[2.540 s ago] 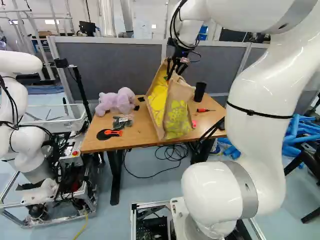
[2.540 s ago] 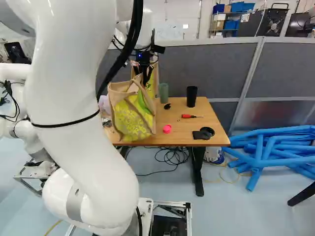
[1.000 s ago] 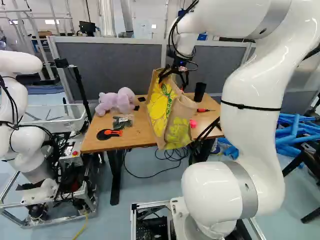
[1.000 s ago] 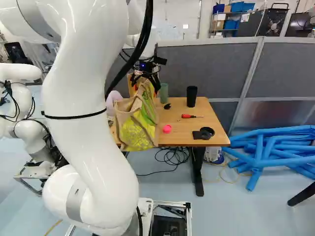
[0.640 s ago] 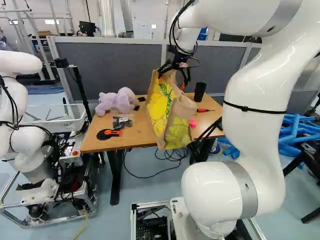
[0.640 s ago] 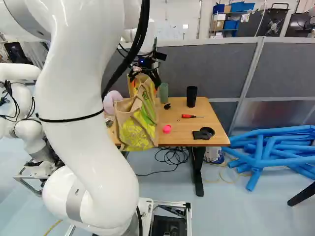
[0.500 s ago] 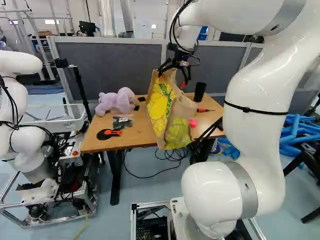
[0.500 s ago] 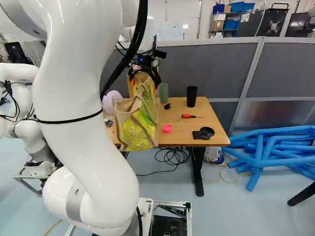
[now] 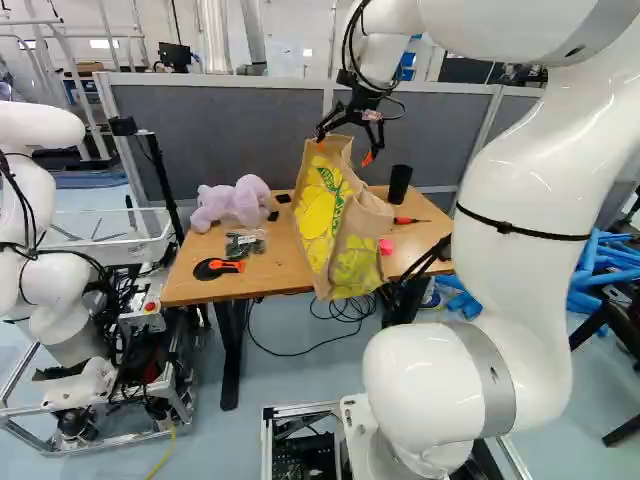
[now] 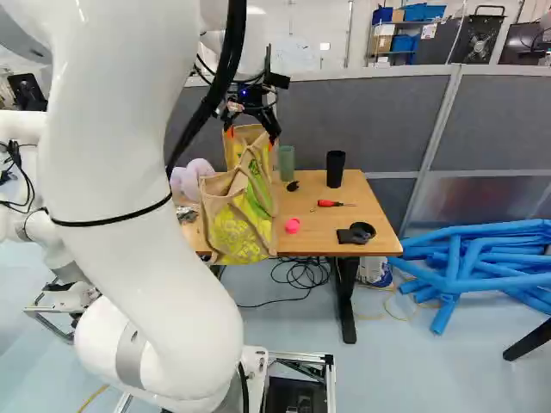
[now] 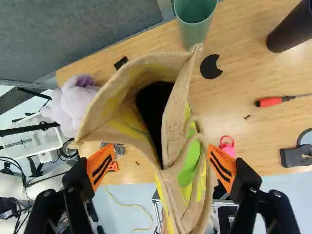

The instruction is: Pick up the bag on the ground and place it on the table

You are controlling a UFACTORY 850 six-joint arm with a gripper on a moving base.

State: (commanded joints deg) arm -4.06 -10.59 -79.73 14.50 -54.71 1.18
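Above the bag, my gripper [image 9: 345, 150] stands open, its orange tips level with or just over the bag's top rim. The tan jute bag [image 9: 328, 225] with yellow print rests on the wooden table [image 9: 277, 262], upright and slumped a little at its near side. In the wrist view the gripper [image 11: 162, 167] has one finger on each side of the bag [image 11: 171, 114], whose mouth gapes and whose handles hang loose. The fingers do not pinch the bag; whether one brushes it, I cannot tell.
A purple plush toy [image 9: 232, 203], an orange-handled tool [image 9: 222, 267], a green cup [image 11: 193, 22], a black cup [image 10: 335, 169], a red screwdriver [image 10: 331, 204] and a pink item [image 10: 293, 225] share the table. A grey partition [image 10: 362, 116] stands behind. Another robot [image 9: 40, 220] is at the left.
The gripper has gone from closed at the bag's top to open, then risen slightly. The bag's upper part has sagged, and it has stayed in place lately. The base has not moved.
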